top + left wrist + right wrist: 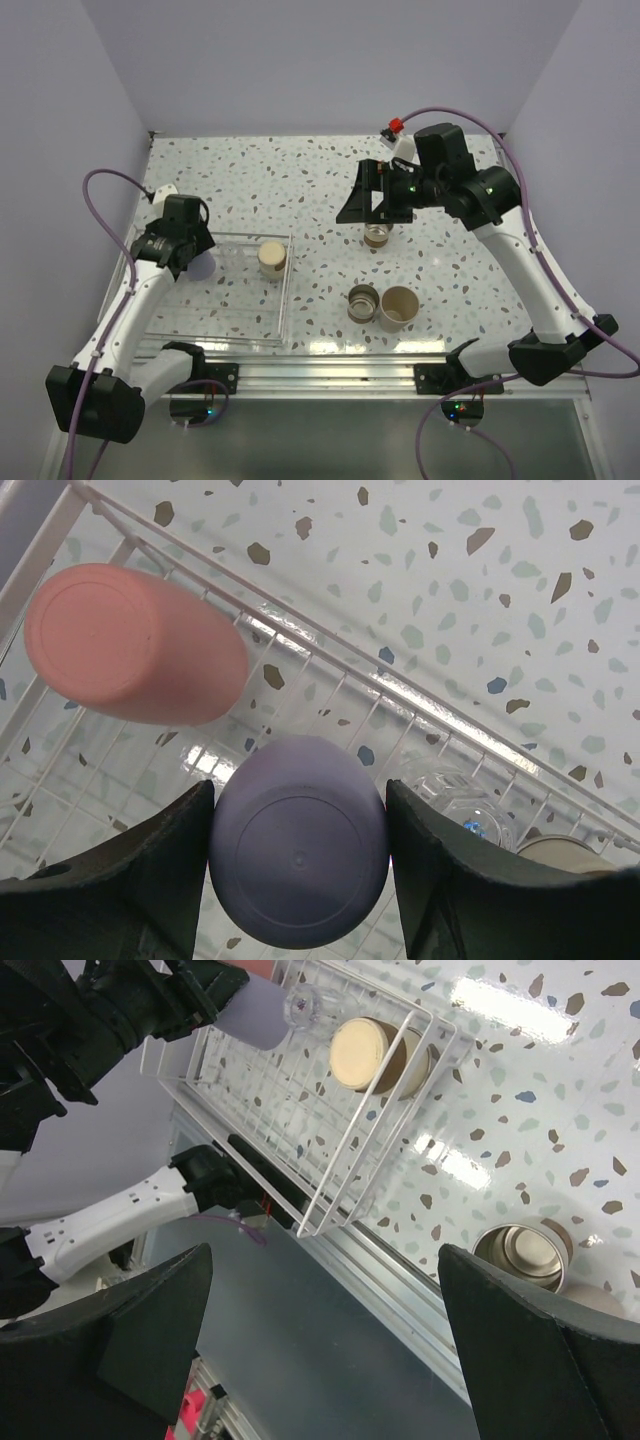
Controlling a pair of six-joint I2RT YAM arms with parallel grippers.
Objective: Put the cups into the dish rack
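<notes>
**Left pincer [298,800] clamped on the lavender round tumbler [300,845]**

My left arm [125,310] runs up the left of the top view, wrist bent over the upper-left corner of the clear plastic wire-grid dish rack [285,300], and the tumbler is squeezed between both fingers there. My right arm [530,270] hooks in from the right. Its right pincer [325,1250] is spread wide and points down over a metallic brown-banded tumbler [376,237] on the speckled surface [300,180], partly hiding it. The coral red tumbler [135,645] in the rack shows only in the two wrist views, and the clear tumbler [460,800] is hard to make out.

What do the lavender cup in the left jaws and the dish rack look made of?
Lavender cup: likely plastic, opaque matte, moulded ring on its base. Dish rack: thin white wire grid, probably coated metal; walls seem clear, glossy plastic.
</notes>
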